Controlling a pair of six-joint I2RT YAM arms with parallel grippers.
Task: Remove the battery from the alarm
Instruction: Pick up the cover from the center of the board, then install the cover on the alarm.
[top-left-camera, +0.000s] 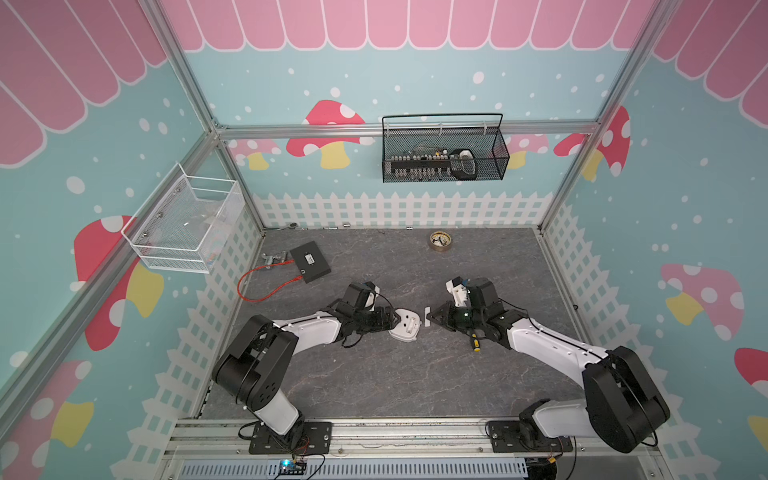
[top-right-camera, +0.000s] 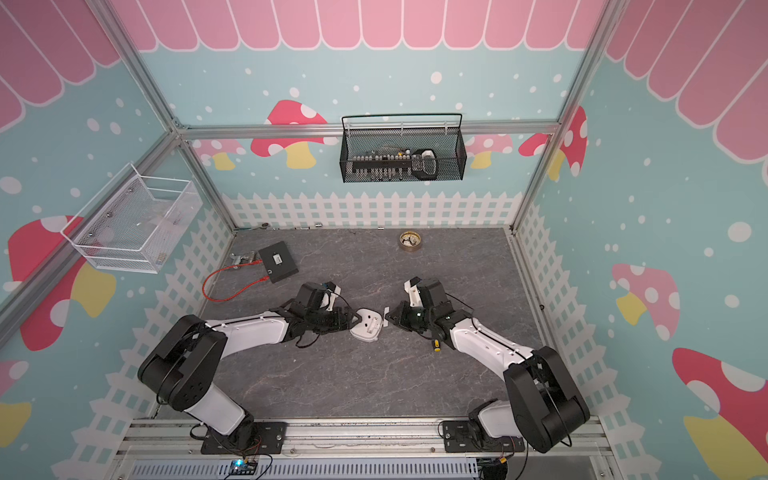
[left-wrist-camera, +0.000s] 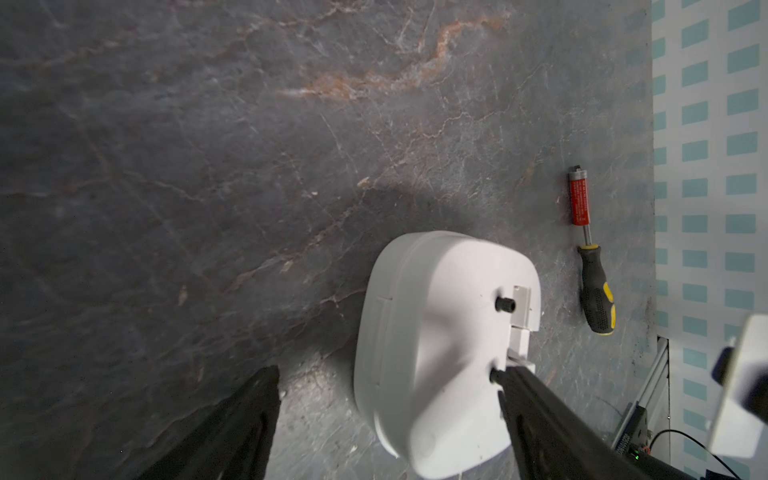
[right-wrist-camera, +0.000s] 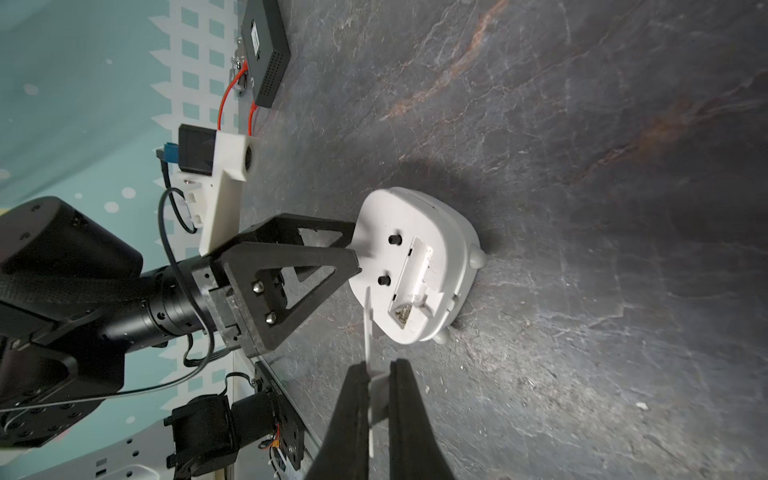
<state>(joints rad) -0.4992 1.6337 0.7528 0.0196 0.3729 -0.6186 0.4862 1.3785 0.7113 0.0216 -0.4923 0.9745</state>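
The white alarm (top-left-camera: 407, 329) (top-right-camera: 366, 327) lies dial down mid-table, its back recess (right-wrist-camera: 411, 278) uncovered and empty but for a spring. My left gripper (left-wrist-camera: 388, 370) (top-left-camera: 395, 321) is open astride the alarm's edge. One fingertip (left-wrist-camera: 511, 380) is short of the black knobs on the back; the other stands apart from the casing. My right gripper (right-wrist-camera: 379, 365) (top-left-camera: 432, 318) is shut on the thin white cover plate (right-wrist-camera: 368, 324), held just beside the alarm. The red battery (left-wrist-camera: 579, 199) lies on the table, in line with the screwdriver's shaft; the right arm hides it in both top views.
A black and yellow-handled screwdriver (left-wrist-camera: 598, 291) (top-left-camera: 473, 344) lies under the right arm. A flat black box (top-left-camera: 311, 261) with a red cable (top-left-camera: 266, 291) sits back left, and a brass dial object (top-left-camera: 440, 241) at the back. Wire baskets (top-left-camera: 444, 153) (top-left-camera: 187, 224) hang on the walls.
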